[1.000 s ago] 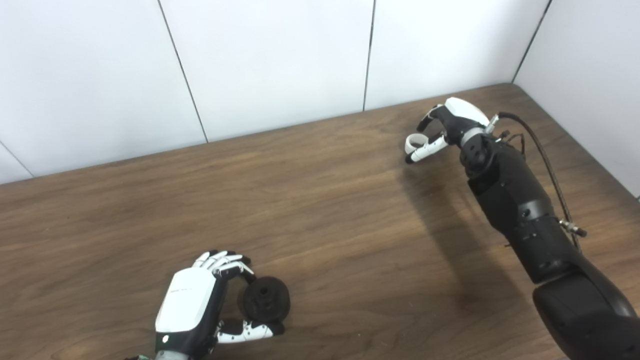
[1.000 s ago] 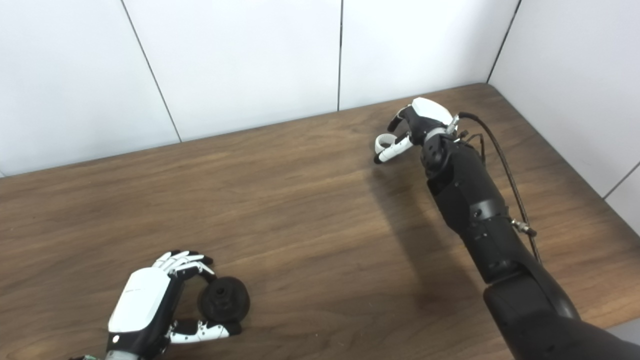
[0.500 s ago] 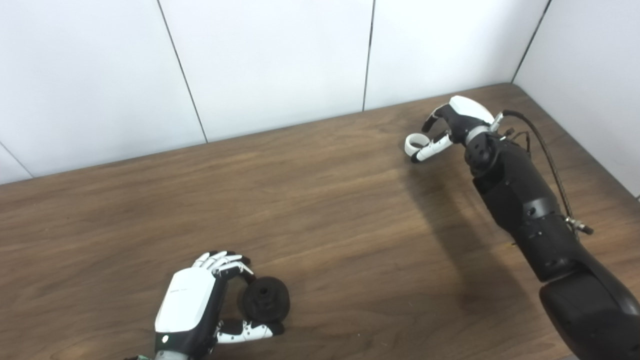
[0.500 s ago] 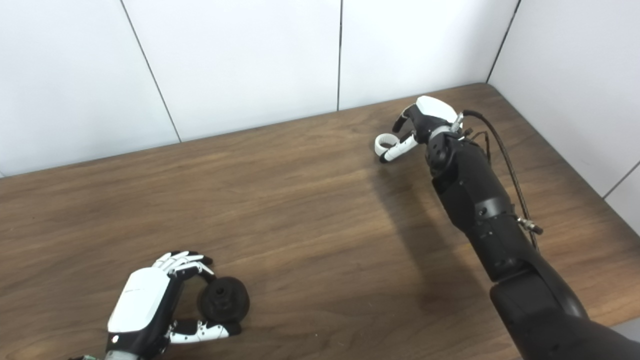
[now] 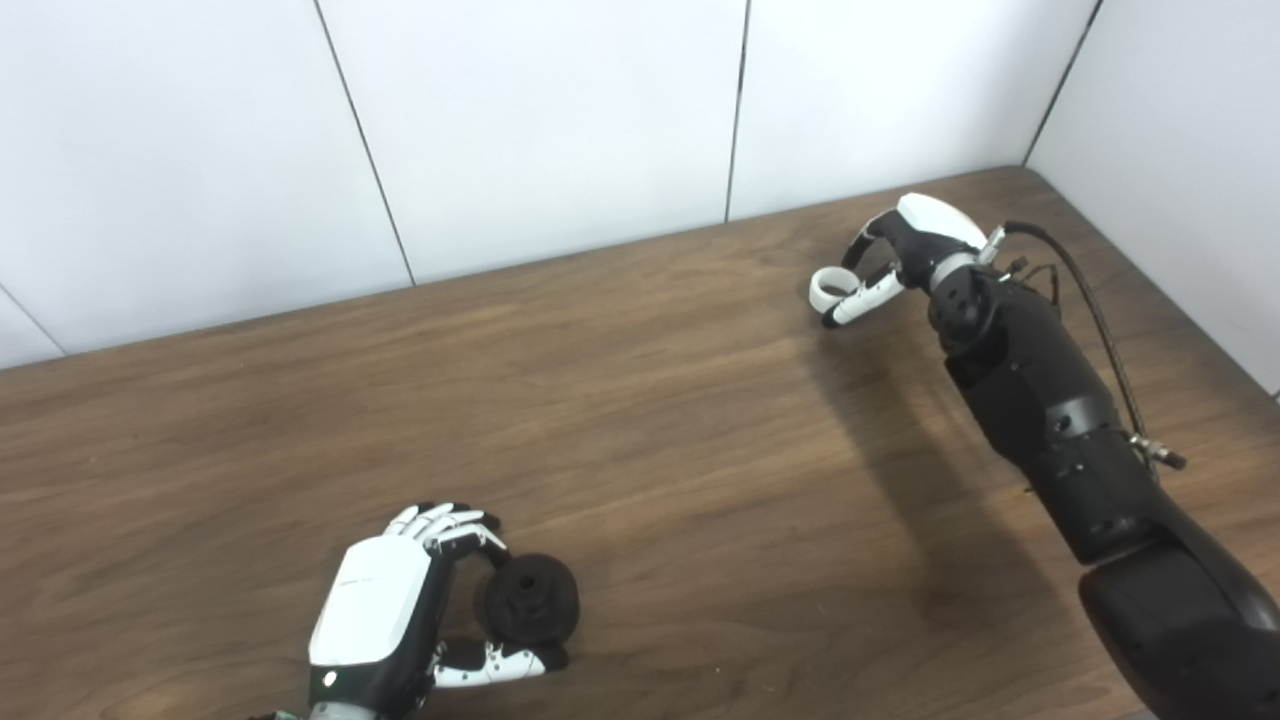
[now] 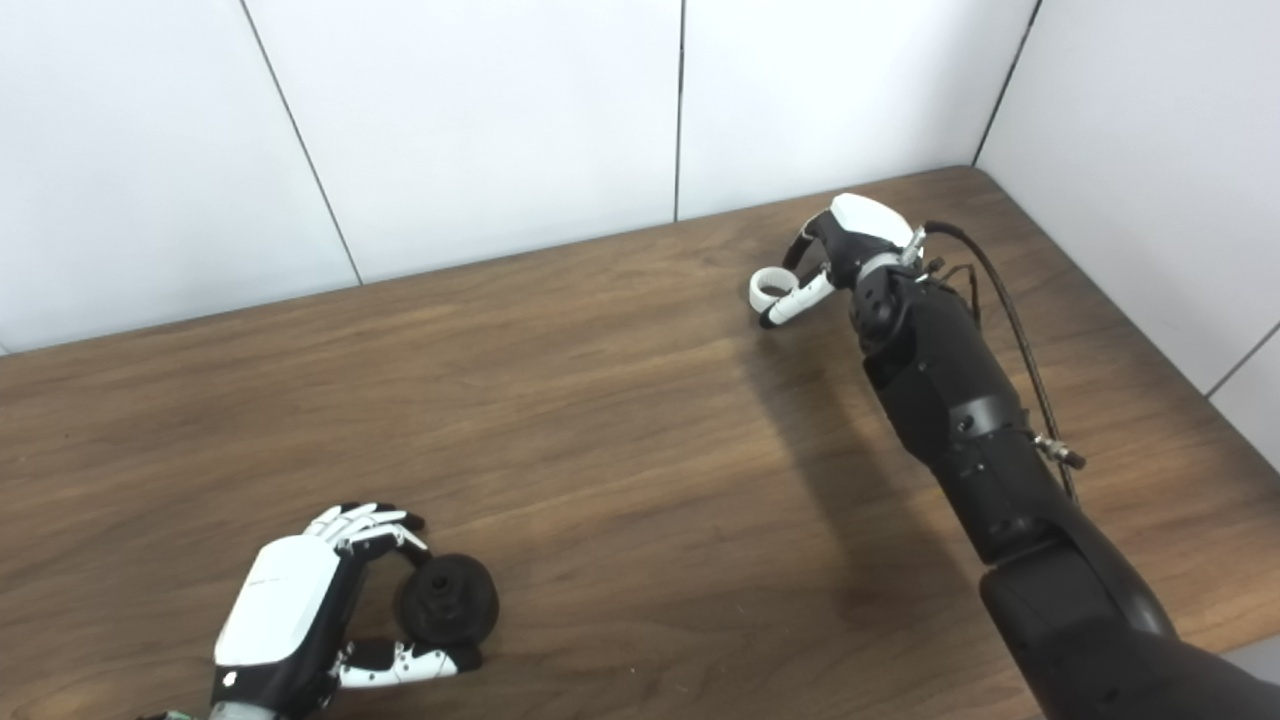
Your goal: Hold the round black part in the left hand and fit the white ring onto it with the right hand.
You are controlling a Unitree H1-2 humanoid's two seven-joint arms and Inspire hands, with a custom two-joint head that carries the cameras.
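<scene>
The round black part [image 5: 532, 600] lies at the near left of the wooden table [image 5: 650, 420]. My left hand [image 5: 385, 600] is curled around it, fingers behind and thumb in front, touching it. The white ring [image 5: 815, 290] is at the far right. My right hand [image 5: 905, 240] has the ring between its thumb and fingertips but does not grip it yet. Whether the ring touches the table cannot be told. The two hands are far apart.
White wall panels [image 5: 550, 120] stand along the table's far edge, and a side wall [image 5: 1180, 150] closes the right corner. A black cable [image 5: 1090, 300] runs along my right forearm. Bare wood lies between the hands.
My right hand has shifted slightly and its thumb has drawn back a little along the white ring, which stays in about the same place. My left hand and the black part have not moved.
</scene>
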